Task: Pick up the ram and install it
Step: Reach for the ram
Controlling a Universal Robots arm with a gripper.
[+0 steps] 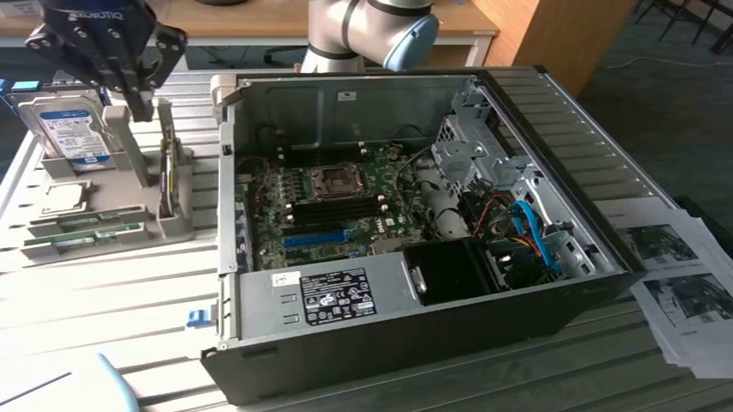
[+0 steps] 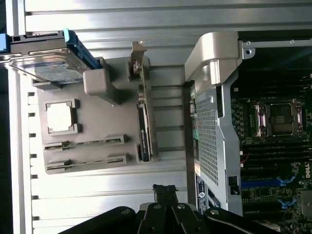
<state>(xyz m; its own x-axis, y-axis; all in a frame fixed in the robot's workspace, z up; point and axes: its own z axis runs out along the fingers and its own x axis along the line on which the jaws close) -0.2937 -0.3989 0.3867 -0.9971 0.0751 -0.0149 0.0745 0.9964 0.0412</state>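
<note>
Gripper [image 1: 140,107] [image 2: 165,191] jaws shut, empty, over the grey holder [image 1: 115,211] [image 2: 97,127]. The ram [image 1: 172,184] [image 2: 145,126] stands on edge along holder's edge nearest computer case [image 1: 343,343] [image 2: 214,58].

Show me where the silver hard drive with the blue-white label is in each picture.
Exterior view: the silver hard drive stands at the exterior view's left, on the far end of the grey holder tray.
Wrist view: the silver hard drive stands on one end of that tray.
Shared landmark: the square silver chip beside it.
</note>
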